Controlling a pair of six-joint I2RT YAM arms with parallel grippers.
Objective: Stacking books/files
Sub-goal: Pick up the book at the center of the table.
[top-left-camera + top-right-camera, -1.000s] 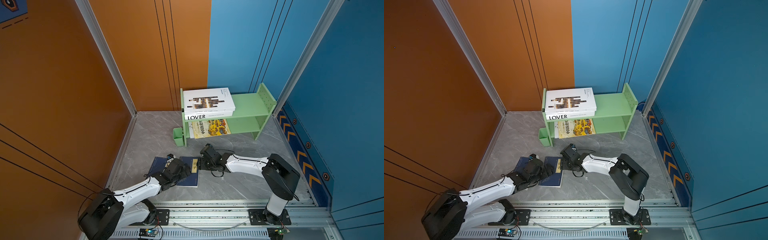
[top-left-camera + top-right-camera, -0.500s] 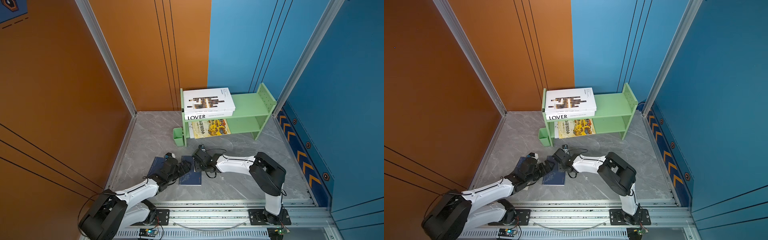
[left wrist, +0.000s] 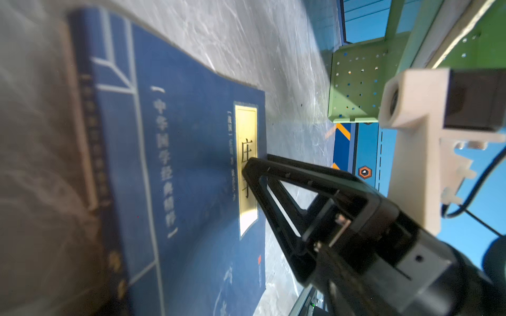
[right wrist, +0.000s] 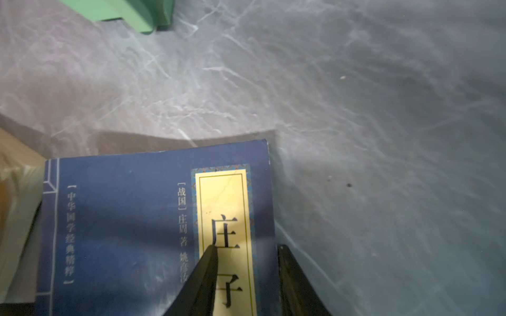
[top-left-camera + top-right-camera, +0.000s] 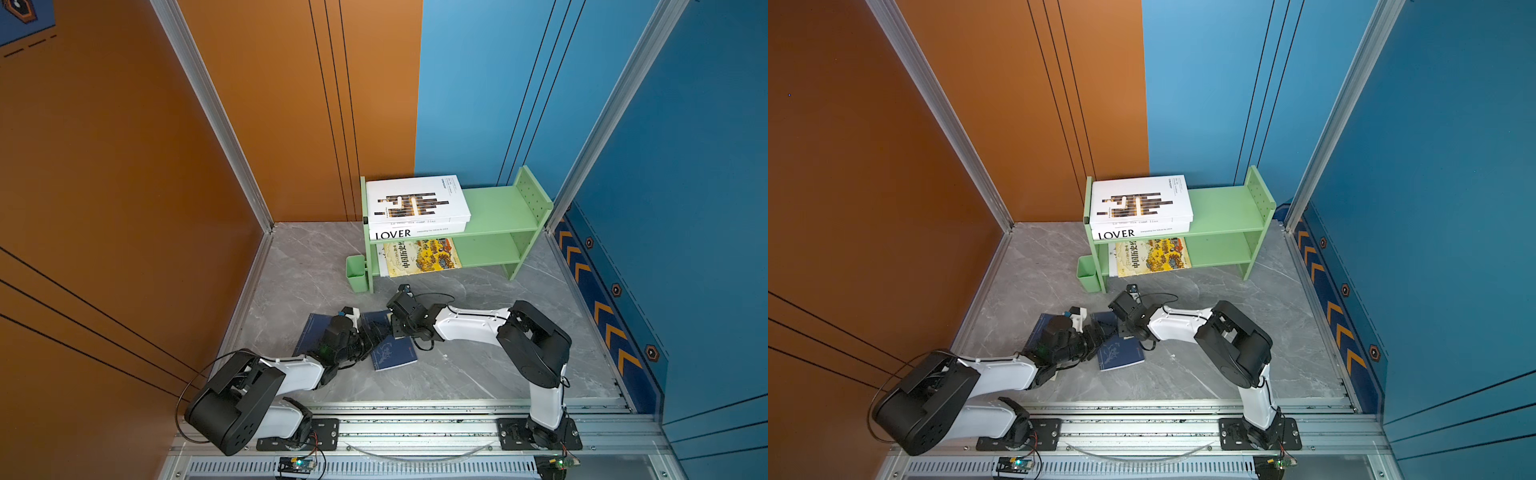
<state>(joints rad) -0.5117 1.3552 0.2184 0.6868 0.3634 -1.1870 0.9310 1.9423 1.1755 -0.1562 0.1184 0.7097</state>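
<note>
- Three books already rest on the green shelf (image 5: 494, 208). The white book with brown-black bars (image 5: 415, 201) lies flat on the thick white "LOVER" book (image 5: 409, 233), at the end of the top tier above the shelf's side bin (image 5: 357, 272). The yellow illustrated Chinese picture book (image 5: 424, 255) lies flat on the lower tier beneath them.
- Two navy books lie on the counter (image 5: 457, 374) in front of the shelf, toward the robot's base. The first navy yellow-labelled book (image 5: 392, 353) is mostly exposed. The second navy book (image 5: 307, 332) lies just beside it, farther from the shelf's open end and largely hidden under the left arm (image 5: 291, 370).
- No light-blue book can be made out.
- Progress, as judged: about half done, since both navy books are still unstacked.
- Right end effector (image 4: 246, 247): the jaws are narrow and straddle the long edge of the first navy yellow-labelled book by its yellow label (image 4: 224, 205). One finger (image 4: 205, 273) lies on the cover. The other (image 4: 295, 281) sits just off the edge, apparently under it, but the jaws are not pinching that book.
- Left end effector (image 5: 372, 334): it is low over the first navy yellow-labelled book, on the side away from the shelf and close to the right one. Its jaw spacing cannot be told.
</note>
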